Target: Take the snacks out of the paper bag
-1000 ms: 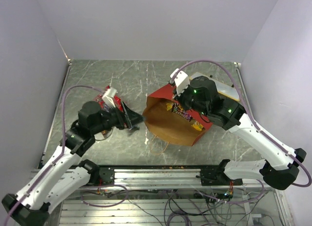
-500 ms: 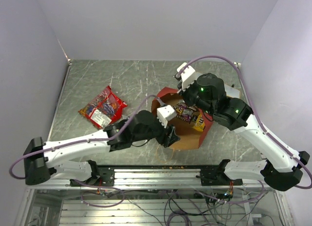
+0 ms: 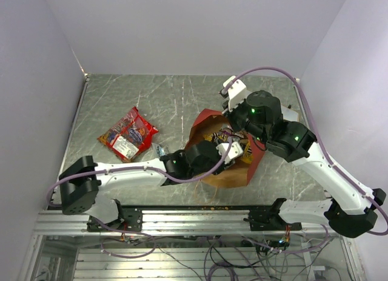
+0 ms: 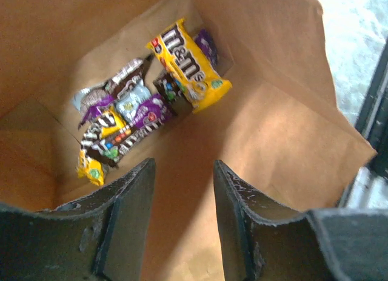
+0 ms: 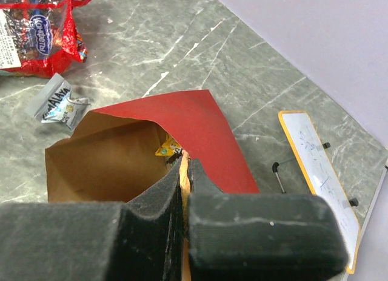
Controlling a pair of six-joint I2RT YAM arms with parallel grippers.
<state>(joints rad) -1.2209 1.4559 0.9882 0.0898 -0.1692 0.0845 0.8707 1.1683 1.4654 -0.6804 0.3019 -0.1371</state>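
Where the matte paper bag [image 4: 273,153] creases, glossy snacks [image 4: 188,65] lie.

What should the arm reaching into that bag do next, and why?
Probably ease the left claw deeper, down onto the yellow packet. The claw is open with nothing in it. The snacks lie beyond it at the bottom of the paper bag. The right claw pinches the bag's rim, holding it open.

A robotics lab bench (bare walls [image 3: 182,32], aluminium rail [image 3: 200,220], loose cables [image 3: 225,261]).
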